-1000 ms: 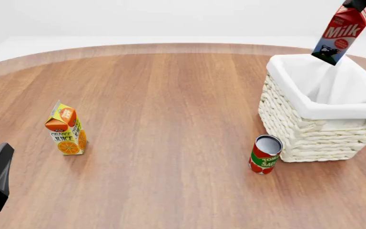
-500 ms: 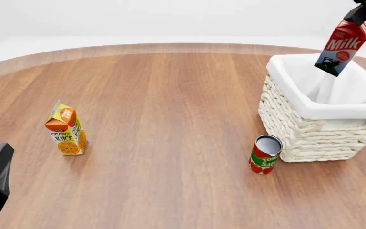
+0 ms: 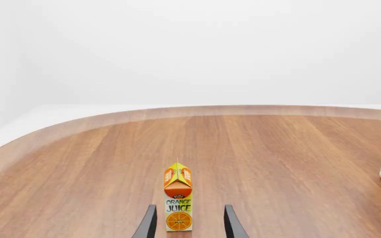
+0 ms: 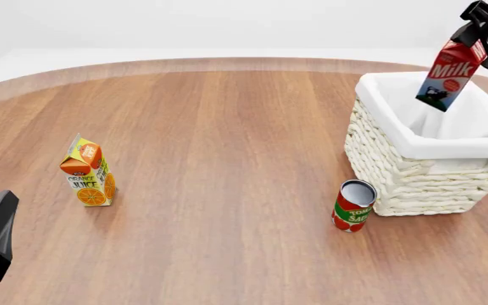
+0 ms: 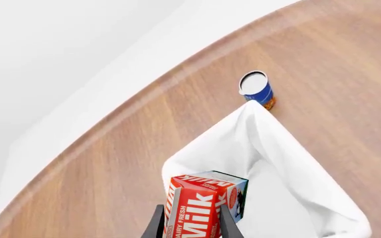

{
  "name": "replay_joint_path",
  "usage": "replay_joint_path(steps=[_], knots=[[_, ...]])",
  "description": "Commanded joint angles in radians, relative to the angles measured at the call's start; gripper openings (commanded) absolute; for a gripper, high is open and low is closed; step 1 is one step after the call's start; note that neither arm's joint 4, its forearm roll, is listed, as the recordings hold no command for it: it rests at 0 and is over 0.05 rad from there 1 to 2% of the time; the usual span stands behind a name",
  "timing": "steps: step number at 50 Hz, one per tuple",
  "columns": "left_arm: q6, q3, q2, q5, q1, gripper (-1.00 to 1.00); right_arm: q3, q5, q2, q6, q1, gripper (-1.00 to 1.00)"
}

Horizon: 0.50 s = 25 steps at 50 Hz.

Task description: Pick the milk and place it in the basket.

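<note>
Wooden table point(image 4: 227, 127): right jaws point(image 4: 473, 35) clamp tilted milk point(image 4: 449, 75) above basket point(image 4: 413, 171); left jaws point(image 3: 187, 225) parted, empty.

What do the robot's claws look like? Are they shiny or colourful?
No colours: both are plain matte black. The left gripper has two thin, flat fingers that taper toward the tips. The right gripper has the same slim black fingers. No cables, stickers or writing show on them.
</note>
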Motion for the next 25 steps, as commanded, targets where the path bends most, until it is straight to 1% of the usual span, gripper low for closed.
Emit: replay_joint_path(steps=[1,25], knots=[[0.0,0.0,0.0,0.0,0.0,1.0,-0.028,-0.02,0.025,0.008,0.0,-1.0],[0.0,0.0,0.0,0.0,0.0,1.0,-0.016,-0.028,0.032,-0.012,-0.035,-1.0]])
